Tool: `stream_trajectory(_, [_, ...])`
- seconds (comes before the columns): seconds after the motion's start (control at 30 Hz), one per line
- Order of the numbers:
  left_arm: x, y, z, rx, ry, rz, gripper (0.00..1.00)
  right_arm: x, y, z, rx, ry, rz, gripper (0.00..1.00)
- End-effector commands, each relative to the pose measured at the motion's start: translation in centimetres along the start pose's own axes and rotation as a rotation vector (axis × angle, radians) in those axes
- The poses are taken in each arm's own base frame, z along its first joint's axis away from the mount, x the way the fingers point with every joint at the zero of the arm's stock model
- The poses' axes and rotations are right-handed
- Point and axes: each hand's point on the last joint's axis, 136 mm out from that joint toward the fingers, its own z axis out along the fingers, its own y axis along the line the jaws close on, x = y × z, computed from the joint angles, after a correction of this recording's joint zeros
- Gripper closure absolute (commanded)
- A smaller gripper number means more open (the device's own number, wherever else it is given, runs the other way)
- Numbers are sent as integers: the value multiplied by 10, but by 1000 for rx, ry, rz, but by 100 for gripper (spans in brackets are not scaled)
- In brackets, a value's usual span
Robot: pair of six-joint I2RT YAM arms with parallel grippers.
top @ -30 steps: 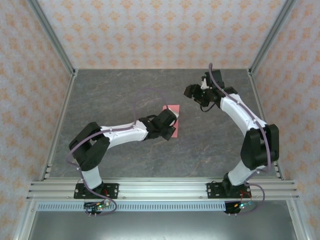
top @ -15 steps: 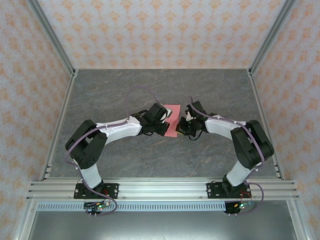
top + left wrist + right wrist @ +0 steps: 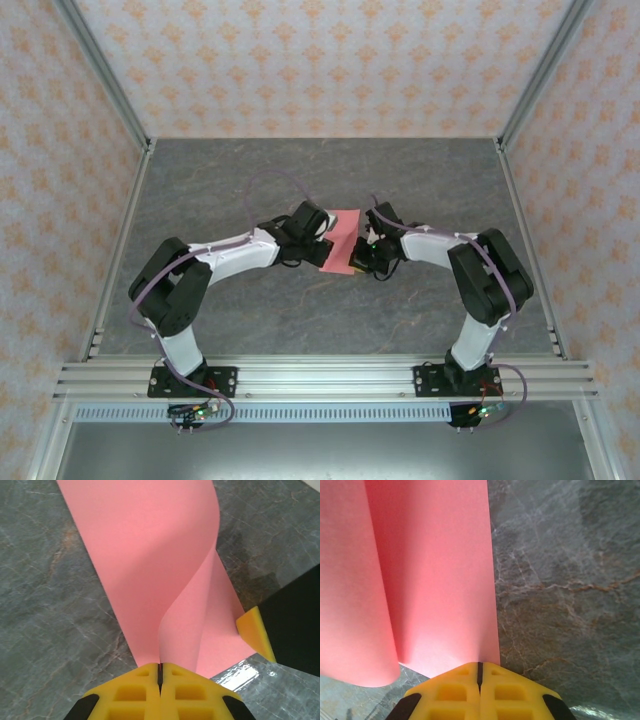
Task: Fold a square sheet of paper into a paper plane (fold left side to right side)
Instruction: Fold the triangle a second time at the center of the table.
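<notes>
The sheet (image 3: 341, 238) lies near the middle of the table (image 3: 200, 190), pink and slightly askew, with a gripper on either side of it. A second ago the right arm was up toward the far right, well clear of the paper. It has since swung in and down, and the right gripper (image 3: 364, 252) now sits at the sheet's near right corner. The left gripper (image 3: 318, 232), which a second ago covered much of the sheet, has shifted a little to the left, so more pink shows between the two arms.

From the left wrist, the left gripper (image 3: 160, 672) is closed tight on an edge of the sheet (image 3: 145, 550), which rises from the table (image 3: 45, 610) in a soft curl up to the pinched tips. One yellow pad of the right gripper (image 3: 255, 632) touches the flat corner just beside it.

From the right wrist, the right gripper (image 3: 480, 672) has its fingers pressed together with no gap, having been partly open a second ago. Its tips meet the near edge of the sheet (image 3: 440, 570), whose left part bows upward. Whether it pinches the paper or only presses on it, I cannot tell.
</notes>
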Motion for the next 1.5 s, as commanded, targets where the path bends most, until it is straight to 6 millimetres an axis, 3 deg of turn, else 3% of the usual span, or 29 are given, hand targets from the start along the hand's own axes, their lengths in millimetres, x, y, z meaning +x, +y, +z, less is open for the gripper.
stream_trajectory(0.0, [-7, 6, 2, -13, 12, 16, 100, 11, -25, 6, 116, 46, 4, 99])
stream_trajectory(0.8, [-20, 19, 27, -4, 42, 21, 100, 20, -32, 7, 174, 88, -25, 99])
stream_trajectory(0.87, [-14, 21, 37, -8, 68, 20, 100, 20, -32, 8, 175, 90, -27, 98])
stream_trajectory(1.47, [-12, 24, 49, -20, 94, 23, 100, 23, -32, 10, 181, 103, -37, 98])
